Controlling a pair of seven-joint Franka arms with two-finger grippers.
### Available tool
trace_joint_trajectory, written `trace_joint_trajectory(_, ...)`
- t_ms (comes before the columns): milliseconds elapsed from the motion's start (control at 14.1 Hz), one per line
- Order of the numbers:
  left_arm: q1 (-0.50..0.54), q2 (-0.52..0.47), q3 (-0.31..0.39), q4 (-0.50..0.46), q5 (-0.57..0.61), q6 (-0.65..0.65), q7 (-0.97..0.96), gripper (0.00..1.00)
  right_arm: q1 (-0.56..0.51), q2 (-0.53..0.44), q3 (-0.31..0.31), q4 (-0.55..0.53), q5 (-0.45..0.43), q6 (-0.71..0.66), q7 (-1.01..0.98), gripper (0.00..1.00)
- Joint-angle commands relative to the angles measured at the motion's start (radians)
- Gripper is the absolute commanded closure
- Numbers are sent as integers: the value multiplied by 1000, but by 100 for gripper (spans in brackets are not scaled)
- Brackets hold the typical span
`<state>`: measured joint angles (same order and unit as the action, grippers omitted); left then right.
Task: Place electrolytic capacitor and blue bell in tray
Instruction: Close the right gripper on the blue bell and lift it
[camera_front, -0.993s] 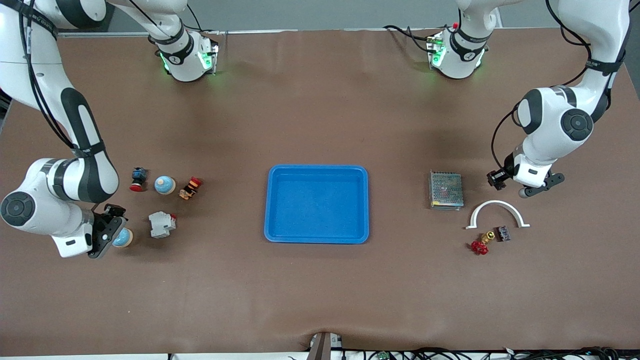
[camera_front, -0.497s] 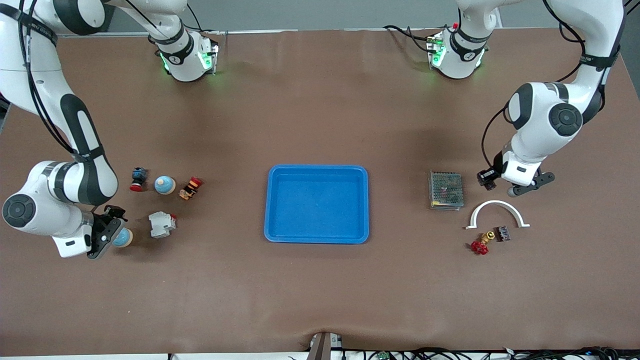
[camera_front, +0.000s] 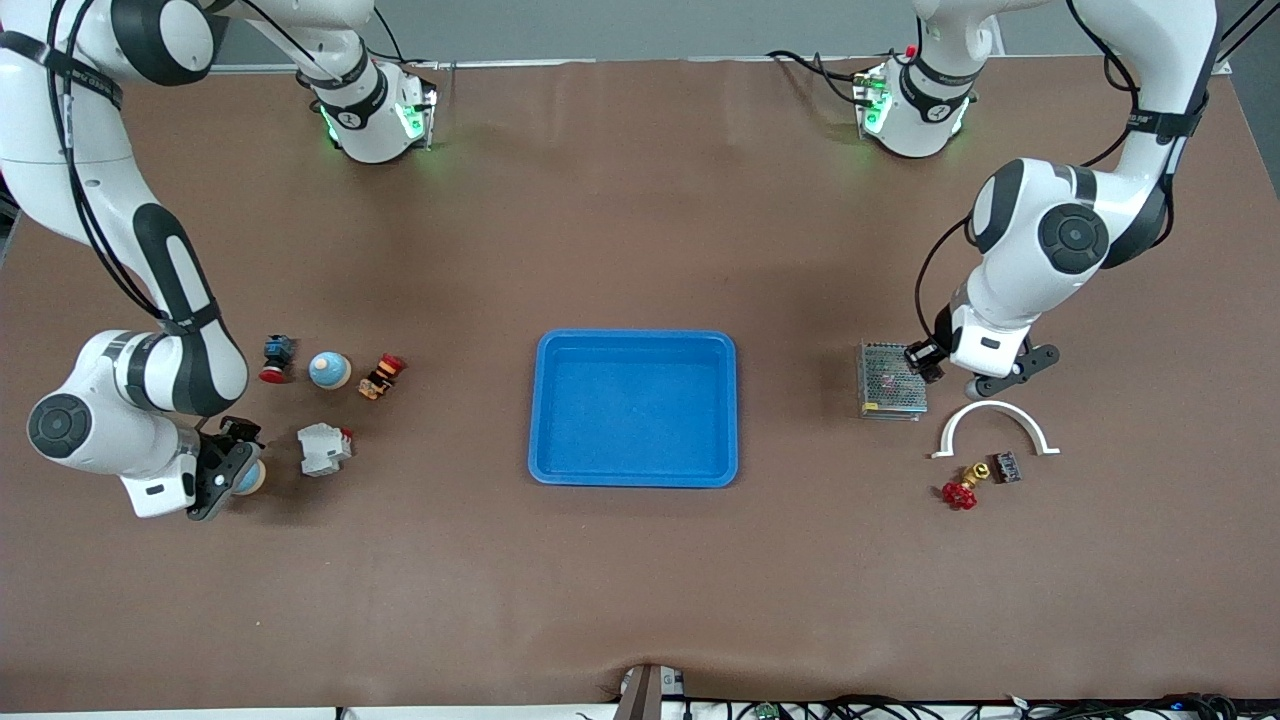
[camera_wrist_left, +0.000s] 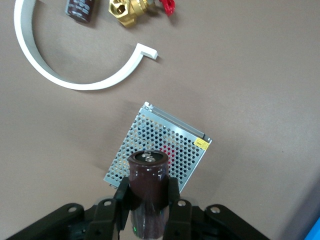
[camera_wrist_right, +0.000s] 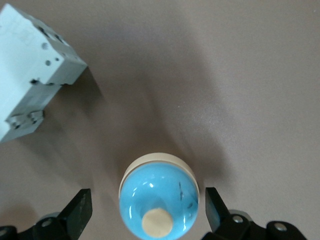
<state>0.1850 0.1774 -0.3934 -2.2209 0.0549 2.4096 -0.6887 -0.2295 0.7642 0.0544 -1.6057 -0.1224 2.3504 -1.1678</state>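
Left claw (camera_wrist_left: 148, 202), one capacitor (camera_wrist_left: 147, 185), shifted trayward.

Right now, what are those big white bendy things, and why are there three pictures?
Those are two robot arms, each ending in a two-finger pincher called a gripper. The big picture comes from a camera high above the table. The other two come from small cameras on each arm's wrist, looking down past the fingers.

The left gripper is shut on a dark brown can, an electrolytic capacitor, and holds it in the air over a metal box full of holes. The right gripper is open, with one finger on each side of a blue bell that sits on the table.

In the middle lies a blue tray, where both things should go. Nothing is in it yet. Other bits lie around: a second blue bell, a white block, a white arch and a red-handled brass valve.
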Motion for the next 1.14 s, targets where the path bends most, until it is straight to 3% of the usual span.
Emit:
trace_joint_trajectory(0, 5, 27, -1, 27, 20, -18, -15, 100, -24, 27, 18, 29, 6, 21, -12, 0)
trace_joint_trajectory(497, 8, 18, 1, 23, 20, -35, -15, 100, -28, 41, 19, 29, 4, 27, -12, 3)
trace_joint_trajectory(780, 10, 10, 1, 26, 33, -75, -17, 100, -27, 40, 19, 29, 6, 24, -7, 43)
trace_joint_trajectory(922, 10, 8, 1, 26, 33, -76, -17, 100, -27, 38, 21, 35, 6, 15, -4, 53)
trace_joint_trajectory(1064, 10, 8, 1, 27, 34, -83, -17, 100, -25, 34, 22, 39, 7, 4, -3, 54)
